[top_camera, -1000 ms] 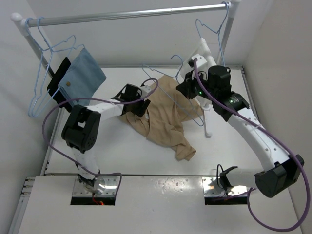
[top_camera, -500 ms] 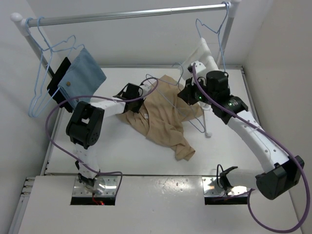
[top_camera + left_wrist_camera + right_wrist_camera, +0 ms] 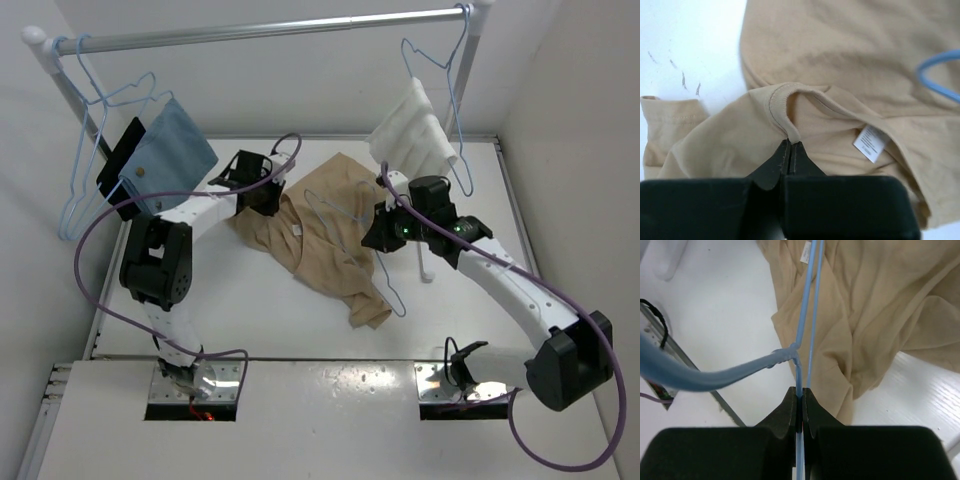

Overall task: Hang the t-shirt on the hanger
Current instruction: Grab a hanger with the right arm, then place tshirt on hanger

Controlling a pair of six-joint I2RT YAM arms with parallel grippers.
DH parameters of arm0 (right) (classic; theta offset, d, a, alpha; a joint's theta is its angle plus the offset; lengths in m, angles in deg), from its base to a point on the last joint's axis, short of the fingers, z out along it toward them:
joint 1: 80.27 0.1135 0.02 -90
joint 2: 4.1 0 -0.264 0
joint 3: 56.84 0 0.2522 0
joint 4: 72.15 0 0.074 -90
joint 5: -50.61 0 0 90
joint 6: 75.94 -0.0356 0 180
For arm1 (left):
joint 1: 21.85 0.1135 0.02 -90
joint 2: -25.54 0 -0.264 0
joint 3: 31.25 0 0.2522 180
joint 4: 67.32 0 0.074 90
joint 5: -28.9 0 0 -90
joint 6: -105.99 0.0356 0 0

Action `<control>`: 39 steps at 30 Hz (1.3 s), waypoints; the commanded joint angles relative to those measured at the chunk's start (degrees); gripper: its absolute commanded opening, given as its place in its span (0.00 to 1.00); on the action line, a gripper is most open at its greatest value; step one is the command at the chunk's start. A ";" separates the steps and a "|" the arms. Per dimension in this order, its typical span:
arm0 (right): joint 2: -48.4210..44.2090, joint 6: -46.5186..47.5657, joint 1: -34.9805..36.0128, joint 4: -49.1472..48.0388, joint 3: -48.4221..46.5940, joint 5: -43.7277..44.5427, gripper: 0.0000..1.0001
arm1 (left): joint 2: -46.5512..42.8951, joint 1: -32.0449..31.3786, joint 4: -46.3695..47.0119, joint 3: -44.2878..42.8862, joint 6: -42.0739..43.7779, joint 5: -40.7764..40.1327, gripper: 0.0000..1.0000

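The tan t-shirt [image 3: 335, 255] lies crumpled in the middle of the table. My left gripper [image 3: 270, 196] is at its back left edge, shut on the ribbed collar [image 3: 785, 107]. In the left wrist view the collar loop rises from my closed tips [image 3: 791, 145], and the white label [image 3: 870, 143] shows inside the neck. My right gripper [image 3: 378, 233] is shut on the light-blue wire hanger [image 3: 392, 295], which it holds over the shirt's right side. In the right wrist view the hanger [image 3: 807, 305] runs from my tips [image 3: 801, 392] across the t-shirt [image 3: 880, 300].
A metal rail [image 3: 270, 30] spans the back. Several empty hangers [image 3: 95, 120] and a blue cloth [image 3: 172, 150] hang at its left end. A white towel [image 3: 415, 128] hangs on a hanger at the right. A white rack foot [image 3: 425, 268] stands by the right gripper.
My left gripper has shut on the collar and drawn it toward the back left, stretching the shirt. The right arm has carried the hanger forward and lower over the shirt.
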 commanded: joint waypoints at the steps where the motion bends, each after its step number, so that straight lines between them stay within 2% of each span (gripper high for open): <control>1: -0.32 -3.91 0.47 -7.97 -0.68 -3.64 0.00 | -3.93 -0.03 -0.89 -0.41 -0.33 3.30 0.01; 8: 0.91 -4.01 2.14 -8.06 -0.68 -5.84 0.00 | -5.08 -0.65 -0.89 0.12 -1.48 3.30 0.04; 11: 0.91 -3.48 2.67 -7.18 0.37 -5.84 0.00 | -5.08 -0.65 -0.89 -0.40 -1.48 3.30 0.08; 18: 5.21 -3.48 3.81 -8.33 0.82 -5.05 0.00 | -4.55 -1.17 -0.89 1.35 -0.78 3.22 0.26; 25: 9.96 -1.63 3.81 -7.80 0.29 -3.03 0.00 | 0.10 -1.70 0.43 1.35 -0.16 2.16 0.28; 28: 10.49 -1.63 3.81 -6.40 -0.24 -2.24 0.00 | 0.11 -2.84 0.96 0.83 -0.16 2.16 0.41; 32: 9.97 -1.63 3.81 -6.39 0.29 -1.71 0.00 | 1.60 -3.90 1.58 -0.32 -0.16 1.55 0.48; 35: 10.66 -1.63 3.81 -5.87 0.29 -1.71 0.00 | 3.36 -4.43 1.58 -0.32 1.59 -1.17 0.47; 39: 10.15 -1.63 3.81 -5.87 0.29 -1.71 0.00 | 3.36 -4.43 1.58 0.73 4.32 -5.40 0.37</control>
